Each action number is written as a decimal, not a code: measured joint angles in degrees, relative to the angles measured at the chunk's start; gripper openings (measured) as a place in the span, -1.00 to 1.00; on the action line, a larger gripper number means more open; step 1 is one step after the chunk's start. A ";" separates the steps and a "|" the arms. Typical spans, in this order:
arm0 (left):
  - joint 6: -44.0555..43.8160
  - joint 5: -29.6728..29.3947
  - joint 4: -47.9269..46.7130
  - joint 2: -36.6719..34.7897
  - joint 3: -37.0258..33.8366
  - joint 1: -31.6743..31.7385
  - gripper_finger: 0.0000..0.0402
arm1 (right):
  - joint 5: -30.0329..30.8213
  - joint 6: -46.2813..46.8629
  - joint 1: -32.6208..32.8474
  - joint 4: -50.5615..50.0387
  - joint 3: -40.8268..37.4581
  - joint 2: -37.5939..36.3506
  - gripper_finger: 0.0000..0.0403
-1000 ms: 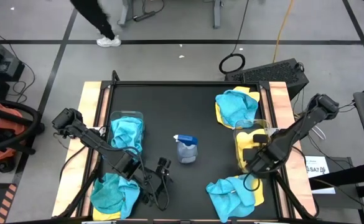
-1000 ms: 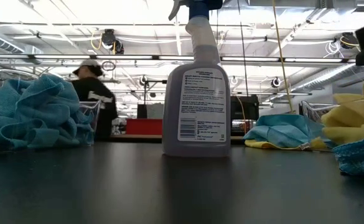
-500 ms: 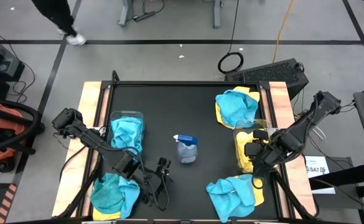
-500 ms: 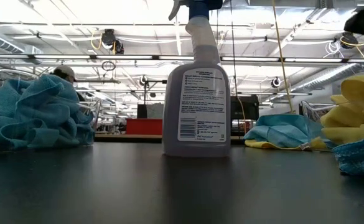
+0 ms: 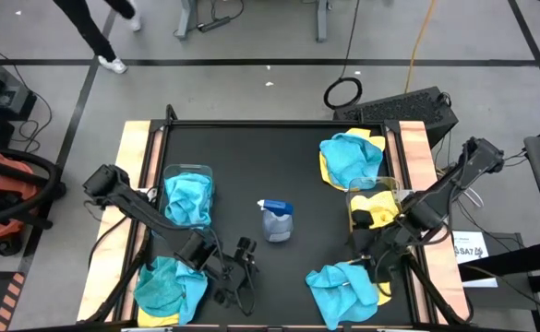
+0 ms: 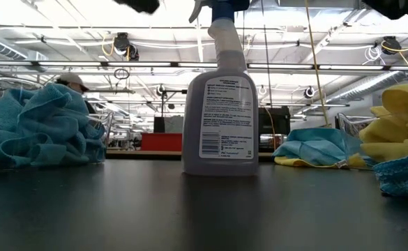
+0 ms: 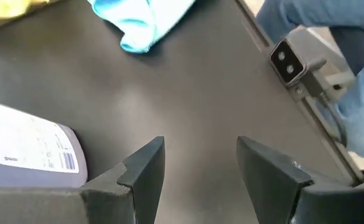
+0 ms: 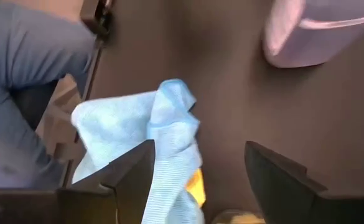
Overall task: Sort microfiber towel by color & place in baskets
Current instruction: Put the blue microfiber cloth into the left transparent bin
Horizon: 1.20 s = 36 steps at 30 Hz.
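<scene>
The right claw [image 5: 369, 261] is held open and empty over the near right part of the desk [image 5: 251, 157], just at the near end of the right basket [image 5: 373, 221], in which yellow cloth is seen. In the right wrist view its two dark fingers [image 8: 135, 180] are spread wide, and a teal towel [image 8: 141, 134] with a yellow one under it is seen lying directly ahead of them, close by. In the high view this mixed pile [image 5: 348, 288] lies at the desk's near right corner, just nearer than the claw. The right arm is judged the nearer one for that pile, and a short reach down and forward is judged to suffice.

The left claw [image 5: 237, 267] is open and empty as well, with nothing but bare desk between its fingers, near the spray bottle [image 5: 276, 219]. A teal heap [image 5: 168, 286] lies beside it at the near left corner. Farther back, teal cloth is seen in the left basket [image 5: 188, 196], and another teal-and-yellow pile [image 5: 351, 157] is left unsorted at the far right.
</scene>
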 joint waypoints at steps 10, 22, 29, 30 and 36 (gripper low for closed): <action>0.96 -0.01 0.30 2.03 0.02 0.00 0.02 | -6.55 -1.23 0.00 1.99 0.00 10.51 0.19; 2.64 -0.01 3.46 2.01 0.02 0.35 0.02 | -11.18 -1.19 0.00 -1.58 -0.02 19.75 0.19; 2.90 -0.01 4.03 2.02 0.02 0.37 0.02 | -12.68 -0.28 0.00 -2.14 -0.02 20.20 0.00; 2.92 -0.01 4.09 2.02 0.02 0.37 0.02 | -13.02 -0.30 0.00 -2.08 -0.02 20.20 -0.07; 2.95 -0.01 4.32 2.04 0.02 0.39 0.02 | -14.89 -2.41 0.00 -2.04 -0.02 20.18 -0.72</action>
